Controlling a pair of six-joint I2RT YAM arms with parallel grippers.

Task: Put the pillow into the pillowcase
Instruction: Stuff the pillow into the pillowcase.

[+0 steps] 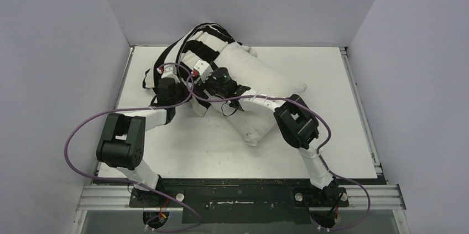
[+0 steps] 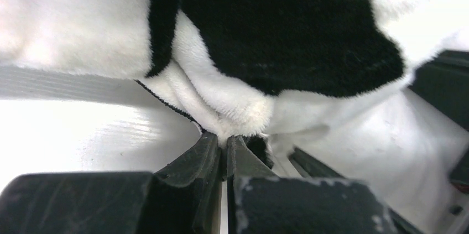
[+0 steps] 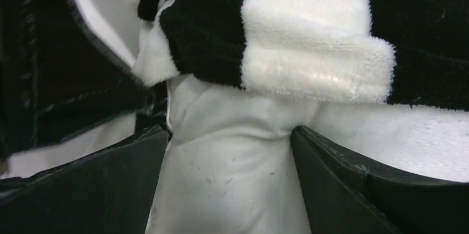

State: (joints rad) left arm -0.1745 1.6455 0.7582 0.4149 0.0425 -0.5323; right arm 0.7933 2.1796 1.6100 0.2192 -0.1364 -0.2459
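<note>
**Top external view: pillow (image 1: 265, 87) partly covered by striped pillowcase (image 1: 202, 43), both arms reaching in**

A white bench (image 1: 182, 151) fills the middle of the frame, with plain pale walls around it. The off-white pillow lies on the bench on a diagonal, running from the upper centre down towards the right of centre. Its lower corners are bare. The black-and-white striped pillowcase is bunched over the pillow's upper-left end, just left of centre near the top of the bench.

Two black-and-white arms rise from the bottom edge and bend inward, meeting at the pillowcase.

In the left wrist view, the left gripper (image 2: 225, 141) is at the bottom centre. It is clenched on a fold of the pillowcase's white plush, with a black stripe just above.

In the right wrist view, the right gripper (image 3: 229, 134) is released, its fingers (image 3: 99, 184) spread wide at the lower left and lower right. Smooth pillow fabric bulges between them. The pillowcase's striped hem lies across the pillow in the upper half of the frame.
</note>
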